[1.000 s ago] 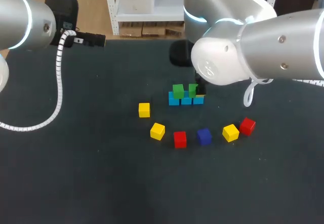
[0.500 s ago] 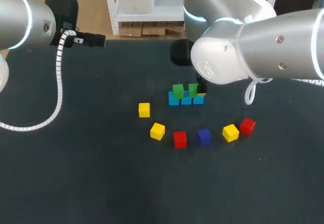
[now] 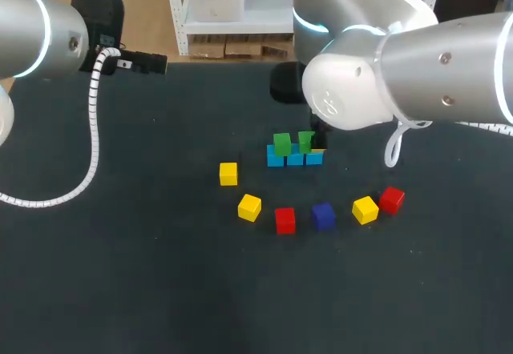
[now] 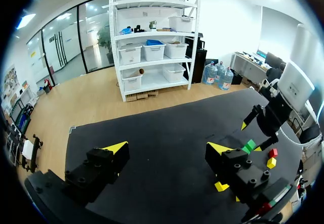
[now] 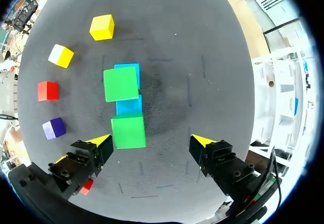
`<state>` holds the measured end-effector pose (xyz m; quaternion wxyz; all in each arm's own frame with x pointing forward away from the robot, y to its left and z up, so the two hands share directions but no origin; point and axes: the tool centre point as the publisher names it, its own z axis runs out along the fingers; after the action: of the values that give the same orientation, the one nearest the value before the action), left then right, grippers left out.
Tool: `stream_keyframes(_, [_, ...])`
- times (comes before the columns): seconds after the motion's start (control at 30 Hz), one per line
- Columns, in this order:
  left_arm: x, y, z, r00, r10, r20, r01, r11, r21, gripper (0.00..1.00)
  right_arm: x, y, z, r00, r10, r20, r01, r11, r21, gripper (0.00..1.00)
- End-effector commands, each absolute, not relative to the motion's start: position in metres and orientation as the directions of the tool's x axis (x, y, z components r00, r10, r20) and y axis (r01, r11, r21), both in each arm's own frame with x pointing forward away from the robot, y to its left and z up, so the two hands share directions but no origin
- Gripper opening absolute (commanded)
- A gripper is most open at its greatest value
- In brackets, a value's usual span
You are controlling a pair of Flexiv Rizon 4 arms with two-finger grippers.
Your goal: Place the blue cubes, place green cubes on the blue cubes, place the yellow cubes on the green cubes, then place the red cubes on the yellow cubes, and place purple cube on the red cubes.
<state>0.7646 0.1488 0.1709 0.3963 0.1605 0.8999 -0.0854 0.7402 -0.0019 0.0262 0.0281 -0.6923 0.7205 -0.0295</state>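
1. Stack near the middle of the table (image 3: 160, 290): three blue cubes (image 3: 294, 159) in a row parallel to the near edge, two green cubes (image 3: 282, 143) on top.
2. Right gripper (image 5: 151, 142) spread wide, holding nothing, above the row's end; left gripper (image 4: 168, 147) likewise released, off at the far left corner.
3. Probably next: yellow cubes (image 3: 365, 209), lying toward the near edge from the stack, far nearer the right gripper.

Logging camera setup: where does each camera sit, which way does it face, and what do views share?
Head view: above, behind, facing down at table; left arm and right arm show.
Left wrist view: on that wrist, facing across table; open left gripper, right arm beyond.
Right wrist view: on that wrist, facing down onto green cubes; open right gripper.
All three share green cubes.
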Motion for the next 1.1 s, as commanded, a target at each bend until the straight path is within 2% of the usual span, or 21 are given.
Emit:
stream_keyframes(0.03, [0.766, 0.151, 0.171, -0.633, 0.223, -0.741, 0.364, 0.931, -0.032, 1.00, 0.731, -0.011, 0.043, -0.044, -0.999, -0.023, -0.997, 0.045, -0.067, 1.00])
stream_keyframes(0.57, [0.766, 0.151, 0.171, -0.633, 0.223, -0.741, 0.364, 0.931, -0.032, 1.00, 0.677, -0.044, 0.091, -0.079, -0.991, -0.107, -0.992, 0.089, -0.090, 1.00])
stream_keyframes(0.77, [0.766, 0.151, 0.171, -0.633, 0.223, -0.741, 0.364, 0.931, -0.032, 1.00, 0.650, -0.050, 0.098, -0.028, -0.991, -0.131, -0.994, 0.042, -0.100, 1.00])
stream_keyframes(0.87, [0.766, 0.151, 0.171, -0.633, 0.223, -0.741, 0.364, 0.931, -0.032, 1.00, 0.632, -0.053, 0.100, 0.044, -0.989, -0.139, -0.987, -0.021, -0.161, 1.00])
stream_keyframes(1.1, [0.766, 0.151, 0.171, -0.633, 0.223, -0.741, 0.364, 0.931, -0.032, 1.00, 0.604, -0.062, 0.086, 0.120, -0.978, -0.169, -0.990, -0.106, -0.090, 1.00])
